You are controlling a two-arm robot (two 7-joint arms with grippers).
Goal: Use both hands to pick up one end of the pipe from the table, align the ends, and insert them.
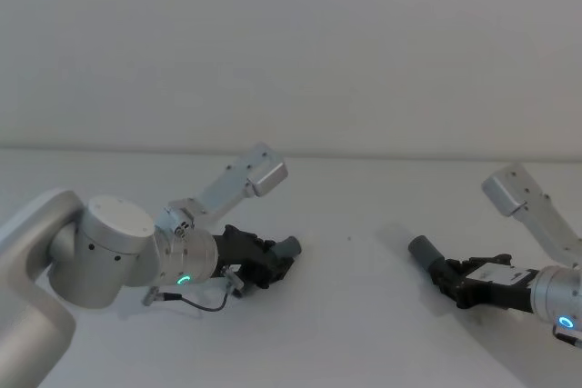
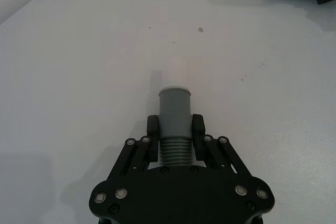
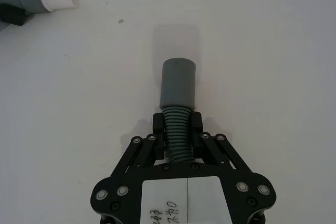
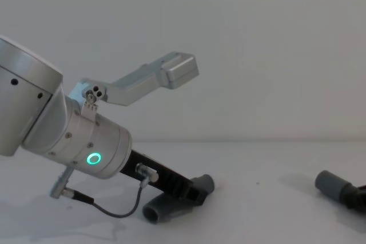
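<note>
My left gripper (image 2: 175,129) is shut on the ribbed section of the curved dark grey pipe piece (image 2: 175,109), whose white tip (image 2: 177,71) points away over the table (image 2: 79,77). In the head view this gripper (image 1: 274,261) is left of centre. From the chest, the curved piece (image 4: 167,208) has its back end low at the table and its collar (image 4: 205,184) raised. My right gripper (image 3: 178,127) is shut on the ribbed part of the straighter piece (image 3: 178,85). At the right in the head view, that gripper (image 1: 446,273) holds the round grey mouth (image 1: 421,248) facing left. The two ends are well apart.
The white table (image 1: 364,215) stretches open between the two grippers. A few small dark specks (image 2: 200,29) mark its surface. A pale wall (image 1: 291,43) rises behind the table's far edge.
</note>
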